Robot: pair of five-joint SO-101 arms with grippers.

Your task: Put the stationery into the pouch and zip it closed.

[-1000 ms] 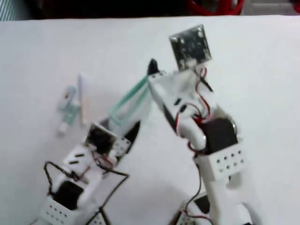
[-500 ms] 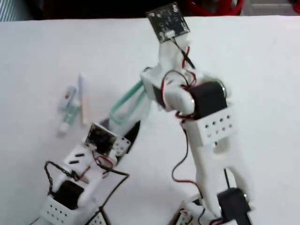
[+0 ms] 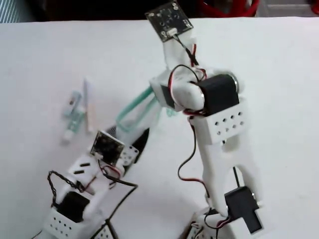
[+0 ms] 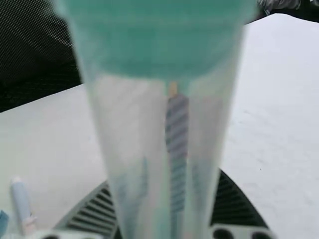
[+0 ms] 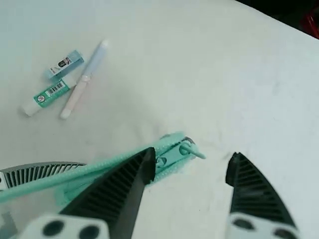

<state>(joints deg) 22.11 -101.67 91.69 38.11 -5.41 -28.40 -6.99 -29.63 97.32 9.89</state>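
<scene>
Left end effector (image 3: 138, 141) clamps pouch (image 3: 135, 107) at near end, likely steadying it; right end effector (image 5: 191, 155) hangs wide open over zip pull (image 5: 187, 148), likely for zipping; stationery (image 3: 79, 112) lies outside, beside pouch on surface (image 3: 279, 59).

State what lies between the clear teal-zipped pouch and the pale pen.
Only bare white table separates the clear teal-zipped pouch from the pale pen, in the high view.
</scene>
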